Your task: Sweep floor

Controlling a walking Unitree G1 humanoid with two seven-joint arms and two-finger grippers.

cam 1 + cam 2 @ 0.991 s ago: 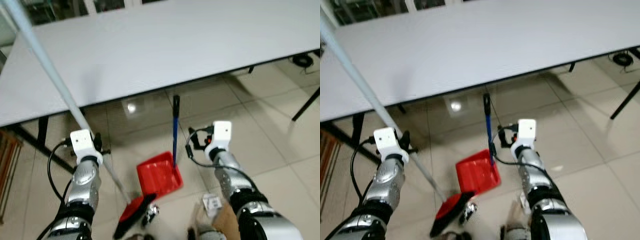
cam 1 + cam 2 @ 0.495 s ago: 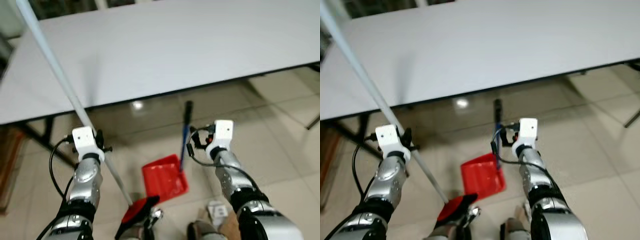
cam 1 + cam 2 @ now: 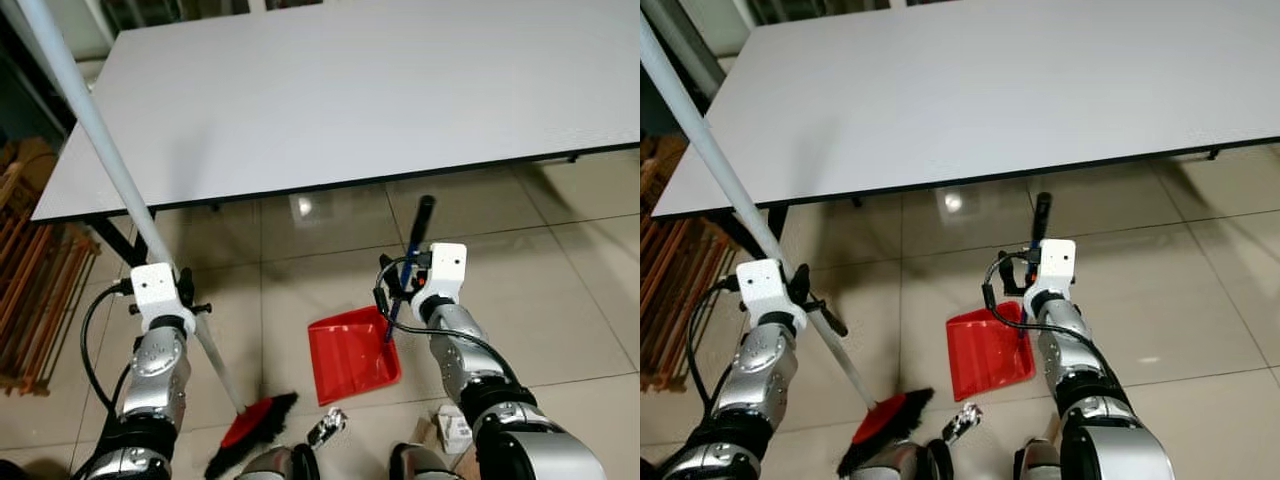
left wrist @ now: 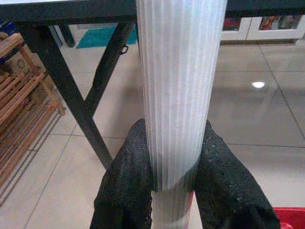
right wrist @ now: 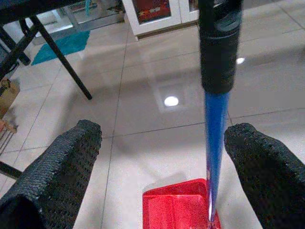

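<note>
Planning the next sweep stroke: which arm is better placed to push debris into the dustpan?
Left. Its claw is already shut on the broom handle, bristles on the floor near the red dustpan; the right claw is open.

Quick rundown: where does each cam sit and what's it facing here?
Left eye, right eye: head stereo pair, looking down at grey table, tiled floor, red dustpan; both silver arms show.
Left wrist: along left gripper, fingers clamped on white broom handle, facing table legs.
Right wrist: along right gripper, fingers spread beside blue dustpan handle.
Shared: dustpan appears in head and right wrist views.
</note>
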